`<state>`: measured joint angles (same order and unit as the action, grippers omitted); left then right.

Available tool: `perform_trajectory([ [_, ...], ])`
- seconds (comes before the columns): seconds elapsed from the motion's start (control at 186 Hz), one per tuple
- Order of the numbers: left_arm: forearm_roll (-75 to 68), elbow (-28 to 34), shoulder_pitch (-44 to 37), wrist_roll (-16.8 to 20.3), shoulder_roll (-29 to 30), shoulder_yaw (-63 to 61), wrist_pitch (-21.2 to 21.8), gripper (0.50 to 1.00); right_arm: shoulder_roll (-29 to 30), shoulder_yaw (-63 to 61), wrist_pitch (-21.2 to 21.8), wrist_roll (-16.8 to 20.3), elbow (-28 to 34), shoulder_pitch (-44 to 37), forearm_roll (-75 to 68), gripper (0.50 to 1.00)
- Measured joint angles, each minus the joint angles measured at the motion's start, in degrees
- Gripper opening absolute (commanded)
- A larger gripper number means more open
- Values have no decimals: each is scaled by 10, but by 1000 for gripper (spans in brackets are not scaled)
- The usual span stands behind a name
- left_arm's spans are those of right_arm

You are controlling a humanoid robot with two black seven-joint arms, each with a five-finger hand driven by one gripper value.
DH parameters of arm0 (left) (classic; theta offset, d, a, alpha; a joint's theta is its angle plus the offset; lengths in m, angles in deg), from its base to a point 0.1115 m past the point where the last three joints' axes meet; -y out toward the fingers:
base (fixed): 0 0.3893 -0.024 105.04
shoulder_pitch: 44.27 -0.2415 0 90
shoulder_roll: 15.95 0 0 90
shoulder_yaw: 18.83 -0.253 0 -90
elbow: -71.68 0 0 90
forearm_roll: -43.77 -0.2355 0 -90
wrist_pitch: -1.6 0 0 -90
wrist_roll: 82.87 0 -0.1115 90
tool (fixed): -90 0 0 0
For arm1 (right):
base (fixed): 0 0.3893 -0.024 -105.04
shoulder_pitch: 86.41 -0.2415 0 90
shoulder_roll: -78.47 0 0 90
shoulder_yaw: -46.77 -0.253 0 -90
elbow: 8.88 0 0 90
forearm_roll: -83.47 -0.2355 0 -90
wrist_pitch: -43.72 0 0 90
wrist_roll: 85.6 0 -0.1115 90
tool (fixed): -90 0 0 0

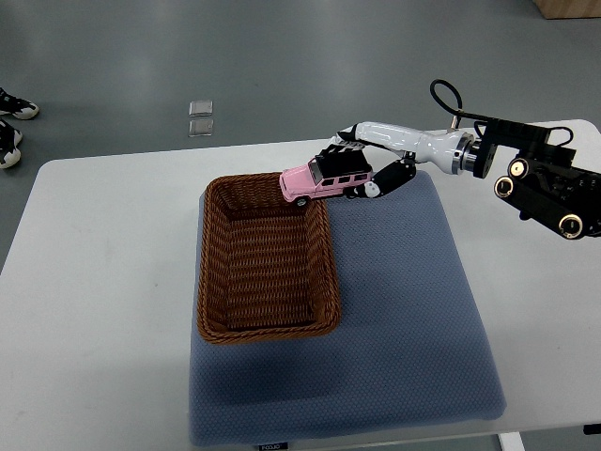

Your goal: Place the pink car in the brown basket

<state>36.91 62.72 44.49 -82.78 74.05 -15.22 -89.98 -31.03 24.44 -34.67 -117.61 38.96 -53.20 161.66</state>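
A pink toy car (317, 179) with a black roof hangs over the far right corner of the brown wicker basket (211, 272). My right hand (362, 164) is shut on the car, with fingers over its roof and a thumb behind its rear end. The right arm (526, 174) comes in from the right edge. The basket stands on the left part of a blue-grey mat (404, 301), and its inside holds nothing. The left arm is out of view.
The mat lies on a white table (94, 282). Two small clear squares (200, 116) lie on the floor beyond the table. A person's shoes (11, 127) show at the left edge.
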Motion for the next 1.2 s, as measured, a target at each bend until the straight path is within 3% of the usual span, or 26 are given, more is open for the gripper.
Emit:
perform_trajectory([
  [0.295, 0, 0, 0, 0, 0, 0, 0, 1000, 78, 33, -3, 0, -32, -10, 6, 500],
  [0.66, 0, 0, 0, 0, 0, 0, 0, 1000, 104, 70, -11, 9, -58, -1, 4, 500],
  [0.67, 0, 0, 0, 0, 0, 0, 0, 1000, 104, 70, -11, 9, -58, -1, 4, 504],
  [0.676, 0, 0, 0, 0, 0, 0, 0, 1000, 105, 70, -11, 9, -59, -1, 4, 563],
  [0.681, 0, 0, 0, 0, 0, 0, 0, 1000, 105, 70, -11, 9, -59, -1, 3, 564],
  [0.686, 0, 0, 0, 0, 0, 0, 0, 1000, 105, 70, -11, 9, -59, -1, 3, 618],
  [0.692, 0, 0, 0, 0, 0, 0, 0, 1000, 105, 70, -11, 9, -59, -1, 3, 619],
  [0.697, 0, 0, 0, 0, 0, 0, 0, 1000, 105, 70, -11, 9, -60, -1, 2, 661],
  [0.702, 0, 0, 0, 0, 0, 0, 0, 1000, 105, 70, -11, 9, -60, -1, 2, 662],
  [0.718, 0, 0, 0, 0, 0, 0, 0, 1000, 106, 70, -12, 9, -60, -1, 1, 727],
  [0.847, 0, 0, 0, 0, 0, 0, 0, 1000, 111, 65, -12, 9, -61, 0, -5, 881],
  [1.201, 0, 0, 0, 0, 0, 0, 0, 1000, 101, 32, -4, 12, -65, 0, -66, 893],
])
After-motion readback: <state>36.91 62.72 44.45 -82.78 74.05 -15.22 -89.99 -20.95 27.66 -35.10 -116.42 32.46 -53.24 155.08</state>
